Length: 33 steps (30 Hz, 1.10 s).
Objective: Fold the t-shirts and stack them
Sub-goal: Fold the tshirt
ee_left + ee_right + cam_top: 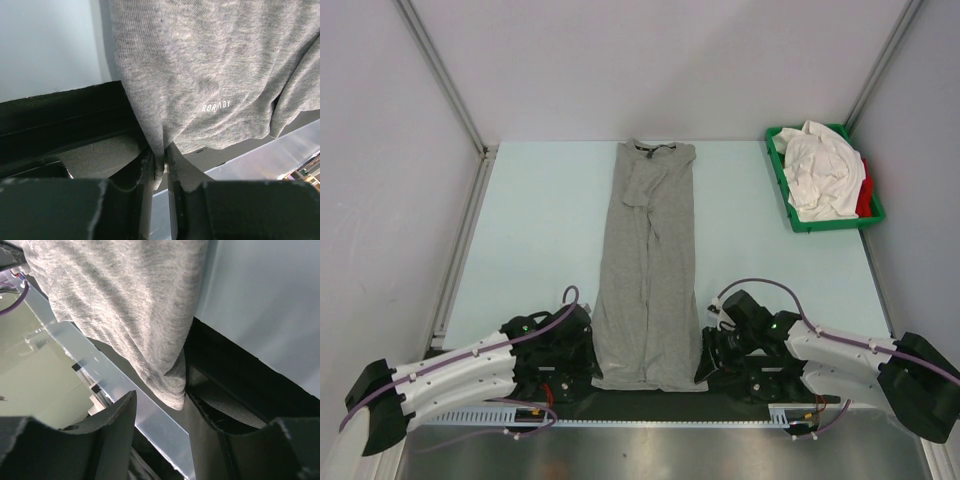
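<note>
A small white logo [216,106] is printed in thin capitals on the grey t-shirt [200,60], near its lower hem. In the left wrist view it lies toward three o'clock from the centre. It reads roughly "RORADY", though the middle letters are not certain. In the top view a dark neck label [655,150] sits at the shirt's twelve o'clock end, too small to read.

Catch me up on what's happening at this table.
Two arms are folding a grey t-shirt, laid as a long strip down the table. The left gripper is pinched on its near left corner; the right gripper stands open around the near right corner. In the green tray wait white shirts and a red shirt.
</note>
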{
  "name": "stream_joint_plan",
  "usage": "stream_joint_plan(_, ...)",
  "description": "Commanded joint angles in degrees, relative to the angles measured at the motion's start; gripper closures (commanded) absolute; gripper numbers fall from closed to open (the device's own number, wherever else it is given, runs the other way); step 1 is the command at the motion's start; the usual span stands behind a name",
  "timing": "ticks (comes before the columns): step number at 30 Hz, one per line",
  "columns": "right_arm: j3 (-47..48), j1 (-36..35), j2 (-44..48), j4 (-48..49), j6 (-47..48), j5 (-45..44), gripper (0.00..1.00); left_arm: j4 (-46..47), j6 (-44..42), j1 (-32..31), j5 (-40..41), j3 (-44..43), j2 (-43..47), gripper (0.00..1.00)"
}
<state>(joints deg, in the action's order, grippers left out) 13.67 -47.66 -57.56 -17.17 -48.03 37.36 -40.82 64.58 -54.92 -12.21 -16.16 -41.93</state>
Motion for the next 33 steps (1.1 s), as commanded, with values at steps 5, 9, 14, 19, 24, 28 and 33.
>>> stream_joint_plan(5, 0.6, 0.9, -0.5, -5.7, 0.1, -12.4, 0.53, 0.6, 0.5, 0.3, 1.3, 1.1, 0.3, 0.81)
stream_joint_plan(9, 1.7, 2.1, 3.8, -7.6, 0.4, -14.2, 0.45, 1.4, 0.6, 0.3, 0.7, 1.0, -0.3, 0.75)
stream_joint_plan(14, 2.9, 4.0, 5.1, -8.9, 2.2, -13.7, 0.45, 1.3, 0.2, 0.3, 1.1, 0.4, 0.1, 0.69)
stream_joint_plan(19, 1.5, 3.8, 3.0, -4.1, 2.1, -12.7, 0.46, 1.9, 0.1, 0.3, 0.7, 0.8, -0.7, 0.68)
stream_joint_plan(24, 3.3, 4.1, 0.4, -2.6, 2.9, -12.8, 0.46, -0.9, -0.1, 0.3, 2.4, -0.4, 0.6, 0.56)
stream_joint_plan(28, 2.9, 4.1, -0.6, -1.5, 2.9, -12.4, 0.46, -2.0, 0.0, 0.3, 3.3, -0.6, 1.0, 0.52)
stream_joint_plan(33, 2.1, 3.8, -3.0, 1.2, 2.8, -11.5, 0.47, -0.2, 0.0, 0.3, 2.5, 0.7, -0.4, 0.6)
